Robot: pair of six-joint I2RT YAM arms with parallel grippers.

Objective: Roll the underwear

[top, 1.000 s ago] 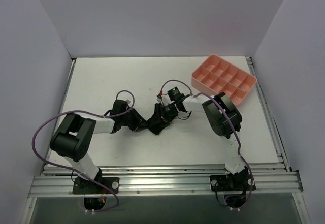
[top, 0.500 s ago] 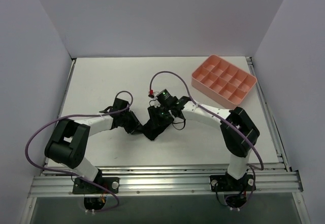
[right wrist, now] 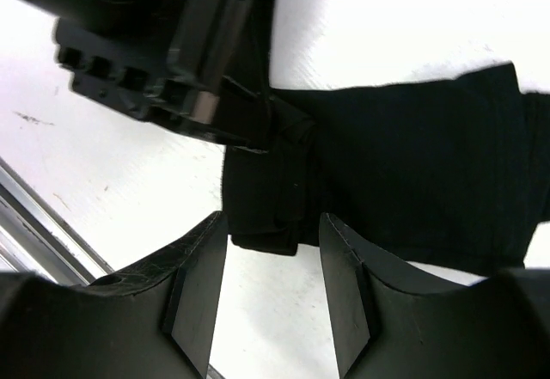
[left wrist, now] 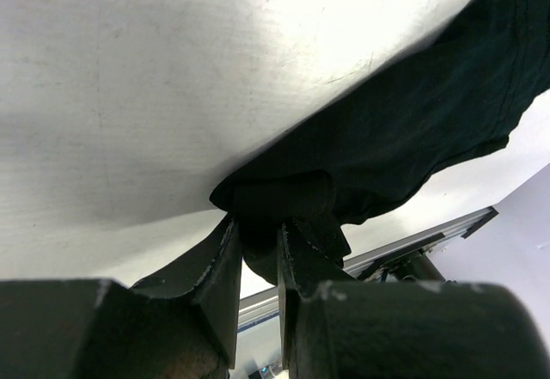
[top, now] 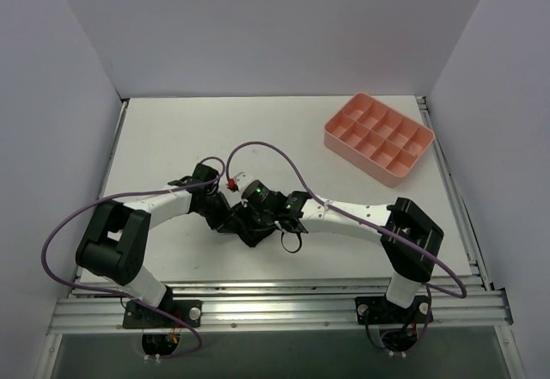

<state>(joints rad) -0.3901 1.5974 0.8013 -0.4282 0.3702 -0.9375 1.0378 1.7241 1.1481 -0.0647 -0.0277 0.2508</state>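
Observed black underwear (top: pixel 250 227) bunched on the white table (top: pixel 172 138), near the front, between both tools. Found left tool (left wrist: pixel 258 224) clamped on a folded edge of the fabric. Found right tool (right wrist: pixel 272 224) with jaws apart, lined up over the rolled end. Noted pink tray (top: pixel 357 157) well apart, far right.

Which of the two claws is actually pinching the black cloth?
The left gripper: its fingers are closed on a fold of the underwear. The right gripper has its fingers apart, gripping nothing.
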